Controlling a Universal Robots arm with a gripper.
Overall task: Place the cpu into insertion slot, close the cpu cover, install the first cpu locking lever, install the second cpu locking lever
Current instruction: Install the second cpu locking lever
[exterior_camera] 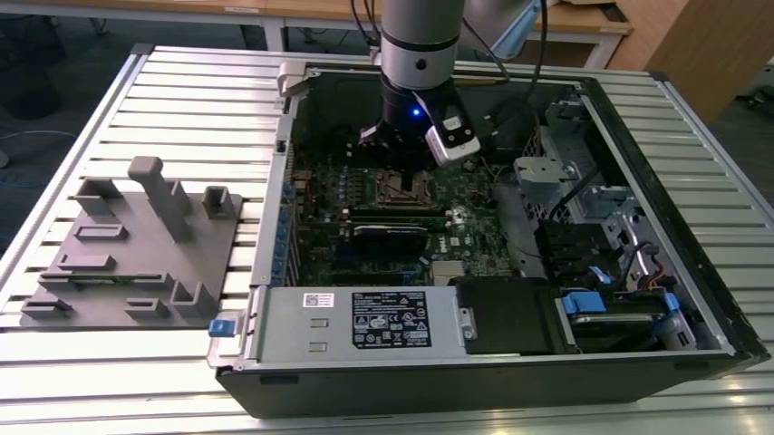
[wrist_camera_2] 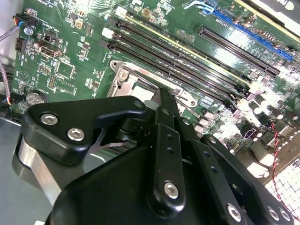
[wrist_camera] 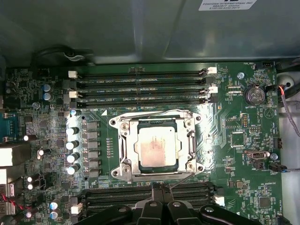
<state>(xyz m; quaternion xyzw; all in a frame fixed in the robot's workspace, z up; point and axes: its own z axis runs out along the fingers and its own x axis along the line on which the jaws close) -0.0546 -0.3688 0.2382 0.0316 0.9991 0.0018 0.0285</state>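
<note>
Exterior view: high, angled down, set back from the open computer case. First wrist view: close, facing straight onto the circuit board. Second wrist view: closer, oblique across the same board; both share the insertion slot.

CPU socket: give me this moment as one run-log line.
cpu: seated in insertion slot | cpu cover: closed over it | claw: beside the socket, holding nothing visible | levers: state unclear
</note>
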